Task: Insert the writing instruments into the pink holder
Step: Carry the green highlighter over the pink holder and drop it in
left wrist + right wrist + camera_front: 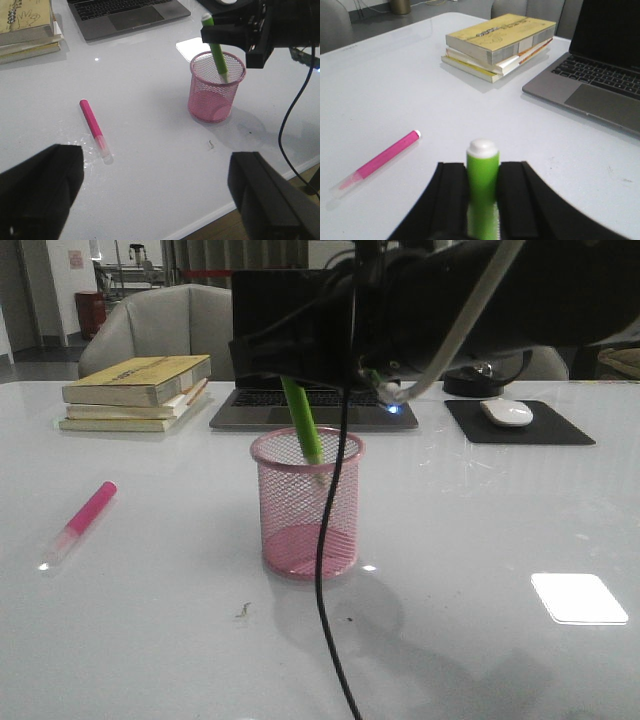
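One marker, the lime green marker (300,420), is clamped between the fingers of my right gripper (482,200), tilted, its lower end already inside the pink holder (307,505) at mid-table. The pink marker (82,522) lies flat on the white table (480,540), well apart from the holder on my left side. My left gripper (155,190) hangs above the table's near edge, jaws spread wide with nothing between them. A black cable (325,600) drapes across the holder's front. Behind stand an open laptop (300,405), stacked books (135,392), and a mouse (507,412) on its mousepad (520,425).
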Action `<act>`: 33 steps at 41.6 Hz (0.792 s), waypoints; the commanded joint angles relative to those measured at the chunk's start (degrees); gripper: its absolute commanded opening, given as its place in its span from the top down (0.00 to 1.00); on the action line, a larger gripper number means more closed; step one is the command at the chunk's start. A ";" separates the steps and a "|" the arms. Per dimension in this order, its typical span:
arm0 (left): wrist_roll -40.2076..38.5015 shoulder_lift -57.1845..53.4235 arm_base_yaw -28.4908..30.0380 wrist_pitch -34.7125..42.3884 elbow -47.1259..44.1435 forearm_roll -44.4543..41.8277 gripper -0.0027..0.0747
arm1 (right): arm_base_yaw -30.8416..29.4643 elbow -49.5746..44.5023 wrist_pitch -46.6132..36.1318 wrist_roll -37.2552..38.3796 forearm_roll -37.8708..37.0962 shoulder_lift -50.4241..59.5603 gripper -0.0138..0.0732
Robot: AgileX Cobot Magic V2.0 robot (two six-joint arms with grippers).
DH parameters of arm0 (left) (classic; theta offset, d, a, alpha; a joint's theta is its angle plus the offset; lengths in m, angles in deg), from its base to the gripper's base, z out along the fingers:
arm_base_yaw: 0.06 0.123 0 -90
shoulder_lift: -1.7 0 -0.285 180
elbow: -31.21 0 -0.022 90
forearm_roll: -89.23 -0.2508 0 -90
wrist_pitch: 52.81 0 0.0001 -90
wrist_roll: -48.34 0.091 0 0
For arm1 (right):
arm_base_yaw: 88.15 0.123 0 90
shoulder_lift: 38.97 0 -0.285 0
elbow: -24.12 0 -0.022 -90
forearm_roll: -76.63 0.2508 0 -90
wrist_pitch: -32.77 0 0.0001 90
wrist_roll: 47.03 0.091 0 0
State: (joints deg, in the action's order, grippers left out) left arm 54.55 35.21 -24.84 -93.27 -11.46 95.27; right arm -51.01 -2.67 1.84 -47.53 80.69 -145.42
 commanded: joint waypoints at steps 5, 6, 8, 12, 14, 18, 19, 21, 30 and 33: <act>-0.10 0.76 -0.33 4.40 1.52 0.78 0.15 | 0.03 1.29 -5.25 -0.12 -0.44 2.20 0.32; -0.10 0.76 -0.33 4.40 1.52 0.78 0.15 | 0.03 1.29 -5.25 -0.12 -0.44 2.54 0.31; -0.10 0.76 -0.33 4.40 1.52 0.78 0.15 | 0.03 1.29 -5.05 -0.12 -0.44 3.95 0.31; -0.10 0.76 -0.33 4.40 1.52 0.78 0.15 | 0.03 1.29 -1.47 -0.74 -0.44 8.53 0.31; -0.10 0.76 -0.33 4.40 1.52 0.78 0.15 | 0.03 1.29 2.29 -1.35 -0.44 11.65 0.31; -0.10 0.76 -0.33 4.40 1.52 0.78 0.15 | -0.04 1.29 12.47 -4.37 -0.44 18.80 0.31; -0.10 0.76 -0.33 4.40 1.52 0.78 0.15 | -0.04 1.29 16.00 -5.60 -0.44 20.43 0.31; -0.10 0.76 -0.33 4.40 1.52 0.78 0.15 | -0.04 1.29 22.45 -7.31 -0.44 24.13 0.31; -0.10 0.76 -0.33 4.40 1.52 0.78 0.15 | -0.04 0.29 47.07 -7.87 0.40 39.21 0.31; -0.10 0.76 -0.33 4.40 1.52 0.78 0.15 | -0.04 -2.34 49.58 -7.87 0.40 43.47 0.31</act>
State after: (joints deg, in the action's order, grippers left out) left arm 54.55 35.21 -24.84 -93.27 -11.46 95.27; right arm -50.98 -4.26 50.28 -54.64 80.65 -107.31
